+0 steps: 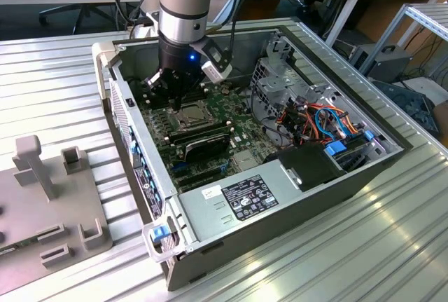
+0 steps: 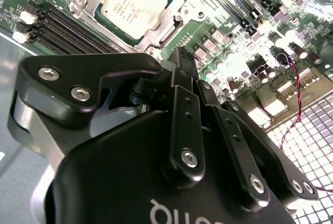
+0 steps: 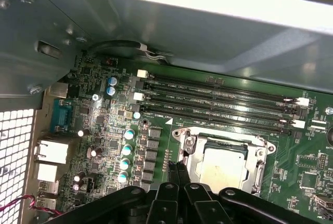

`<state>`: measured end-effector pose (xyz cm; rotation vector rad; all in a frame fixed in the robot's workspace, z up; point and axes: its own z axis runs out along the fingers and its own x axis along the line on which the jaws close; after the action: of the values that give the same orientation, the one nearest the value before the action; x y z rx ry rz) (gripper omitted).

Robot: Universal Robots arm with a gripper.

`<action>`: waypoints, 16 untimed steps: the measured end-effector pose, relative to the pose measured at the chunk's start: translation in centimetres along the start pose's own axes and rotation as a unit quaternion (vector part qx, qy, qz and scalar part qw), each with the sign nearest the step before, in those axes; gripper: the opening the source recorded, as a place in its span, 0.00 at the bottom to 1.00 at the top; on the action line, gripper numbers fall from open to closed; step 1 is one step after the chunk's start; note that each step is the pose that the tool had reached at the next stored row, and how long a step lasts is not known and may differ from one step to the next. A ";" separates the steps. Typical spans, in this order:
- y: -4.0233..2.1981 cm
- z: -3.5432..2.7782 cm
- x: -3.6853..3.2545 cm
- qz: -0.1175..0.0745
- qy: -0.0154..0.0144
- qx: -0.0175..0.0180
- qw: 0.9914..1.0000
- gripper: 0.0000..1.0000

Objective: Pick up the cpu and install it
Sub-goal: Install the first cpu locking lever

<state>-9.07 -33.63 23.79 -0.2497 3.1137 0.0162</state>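
Arm (image 1: 183, 8) upright, wrist pointing straight down; gripper (image 3: 177, 167) hangs low, just beside cpu (image 3: 221, 169), fingers (image 3: 182, 174) pinched together, holding nothing.

I log an open computer case (image 1: 315, 207) at the centre of the exterior view, standing on a ribbed metal table (image 1: 336, 267). Inside it, a green motherboard (image 1: 241, 141) lies flat. A grey power supply (image 1: 238, 200) sits against the near wall. Orange and blue cables (image 1: 318, 116) bunch at centre right, just beside a perforated drive cage (image 1: 276, 81). At lower left a grey fixture (image 1: 42, 176) stands apart from the case. In the first wrist view I note black memory slots (image 3: 218, 99), a row of capacitors (image 3: 127, 148) and a red-and-black twisted wire (image 3: 21, 203).
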 end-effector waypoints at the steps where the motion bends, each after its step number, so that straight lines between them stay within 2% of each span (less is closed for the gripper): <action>1: 0.00 0.00 0.00 0.000 0.000 0.000 1.000 0.11; 5: 0.00 -0.08 0.04 0.000 0.000 0.000 1.000 0.11; 10: 0.02 -0.98 0.02 0.000 0.000 0.000 1.000 0.11; 11: 0.02 -0.98 0.02 0.000 0.000 0.000 1.000 0.11; 16: 0.10 -1.00 0.58 0.000 -0.004 0.000 1.000 0.11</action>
<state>-9.68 -33.63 24.79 -0.2491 3.1064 0.0156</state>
